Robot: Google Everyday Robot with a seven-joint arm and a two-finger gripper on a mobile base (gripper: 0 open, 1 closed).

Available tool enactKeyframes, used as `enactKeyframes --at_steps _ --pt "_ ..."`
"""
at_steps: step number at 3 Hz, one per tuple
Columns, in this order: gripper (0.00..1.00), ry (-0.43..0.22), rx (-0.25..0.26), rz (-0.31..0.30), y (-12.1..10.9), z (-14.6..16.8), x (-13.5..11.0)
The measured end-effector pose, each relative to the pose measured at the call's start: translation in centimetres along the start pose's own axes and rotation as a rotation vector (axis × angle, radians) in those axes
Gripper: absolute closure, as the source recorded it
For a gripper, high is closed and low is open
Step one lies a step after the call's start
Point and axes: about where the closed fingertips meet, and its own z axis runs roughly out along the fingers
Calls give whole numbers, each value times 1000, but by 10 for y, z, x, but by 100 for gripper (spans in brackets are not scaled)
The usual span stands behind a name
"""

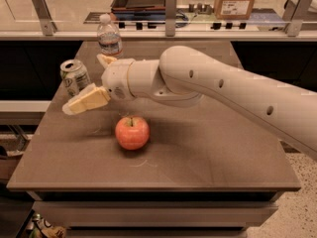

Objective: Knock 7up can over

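The 7up can (74, 76), white and green with a silver top, stands near the table's left edge, upright. My gripper (84, 83) is right beside it on its right. The fingers are spread open. The lower cream finger (85, 100) reaches left across the front of the can's base, and the upper finger (106, 60) points toward the back, to the right of the can. I cannot tell whether a finger touches the can. The gripper holds nothing.
A clear plastic water bottle (108, 36) stands behind the can at the back of the brown table (208, 152). A red apple (132, 132) lies in front of the gripper. A railing and counter with a cardboard box (236, 0) run behind the table.
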Motion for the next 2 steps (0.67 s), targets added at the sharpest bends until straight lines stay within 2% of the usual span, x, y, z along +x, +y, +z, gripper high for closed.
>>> enactKeyframes --at_steps 2 --pt "0 -27 -14 0 -12 29 -5"
